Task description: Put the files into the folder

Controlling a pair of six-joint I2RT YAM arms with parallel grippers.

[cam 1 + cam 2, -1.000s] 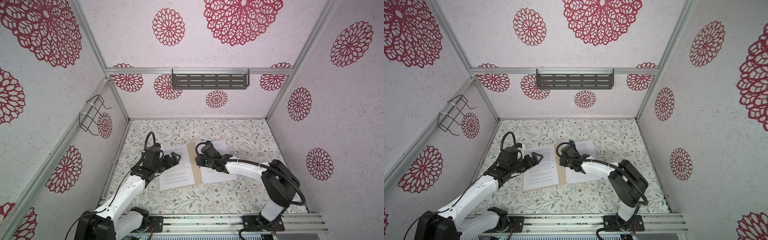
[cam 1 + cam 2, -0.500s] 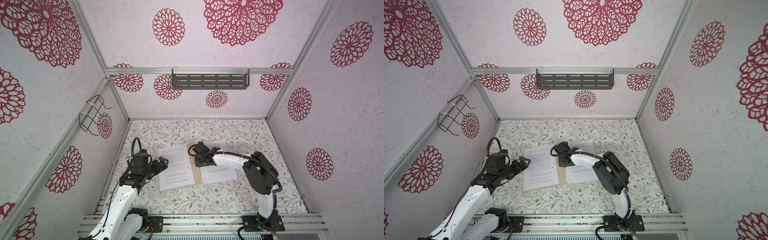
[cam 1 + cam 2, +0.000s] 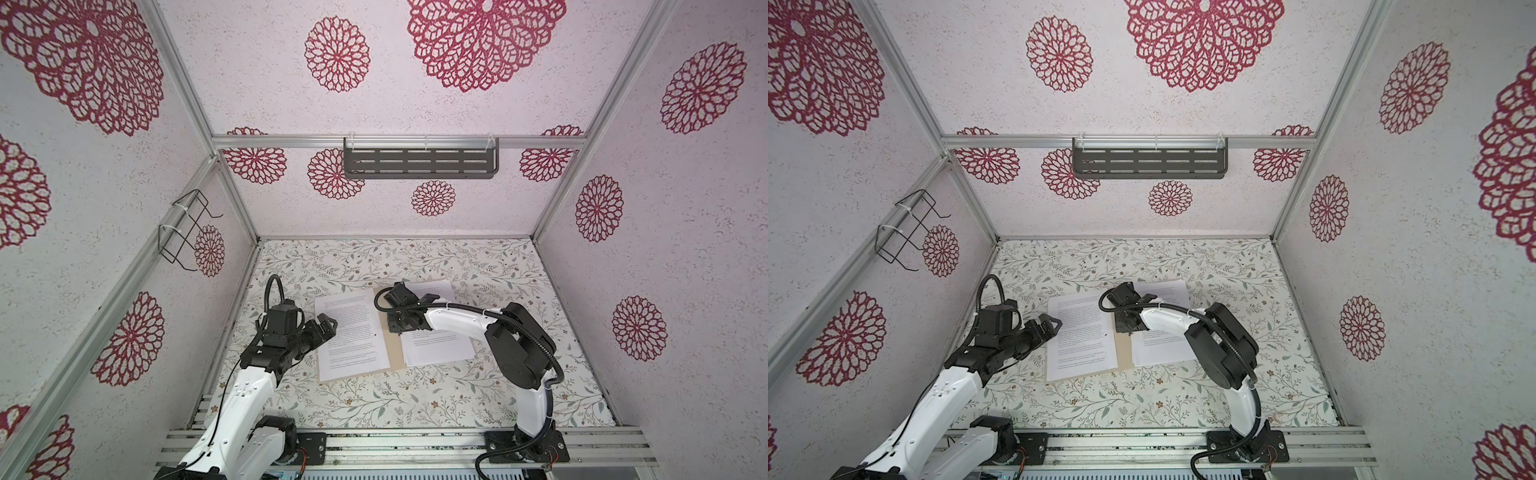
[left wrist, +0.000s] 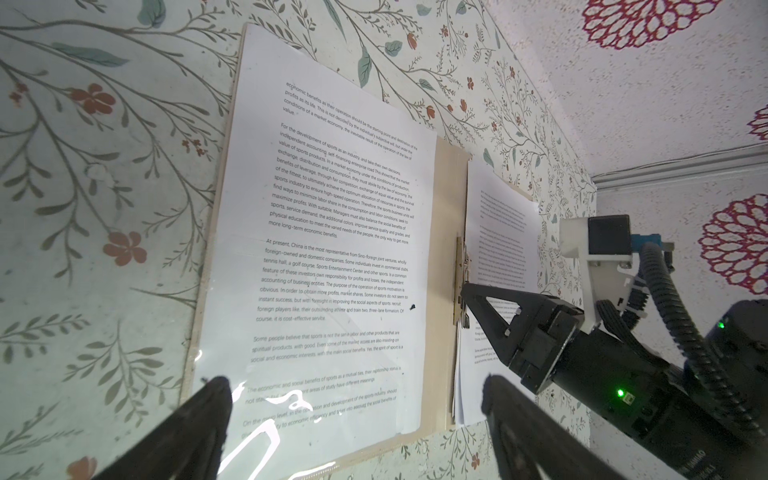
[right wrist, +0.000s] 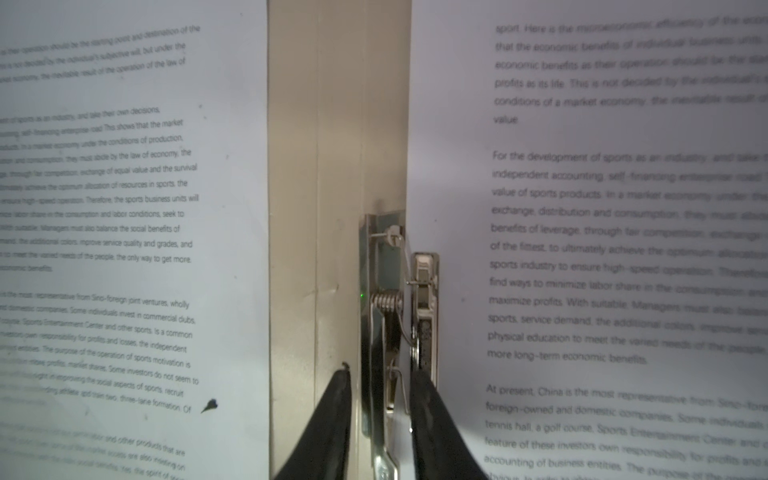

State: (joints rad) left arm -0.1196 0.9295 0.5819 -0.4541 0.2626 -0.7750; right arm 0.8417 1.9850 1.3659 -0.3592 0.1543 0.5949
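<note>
Status: folder point(image 3: 395, 353) open flat on table point(image 3: 374, 399). One printed sheet point(image 3: 353, 332) on left flap; other files point(image 3: 440, 347) on right flap, edge at spring clip point(image 5: 388, 307). R gripper point(image 5: 380, 374) jaws narrow, astride clip; contact unclear. L gripper point(image 3: 322, 327) wide open, empty. Step, prob.: working clip. Next: press lever w/o creasing sheets.

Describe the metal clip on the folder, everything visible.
The metal clip is a shiny silver spring clamp with a coiled spring, wire arms and a flat lever, fixed lengthwise beside the spine of the open beige folder. Its lever overlaps the neighbouring files. The fingers of the right gripper straddle one end; contact is unclear.
</note>
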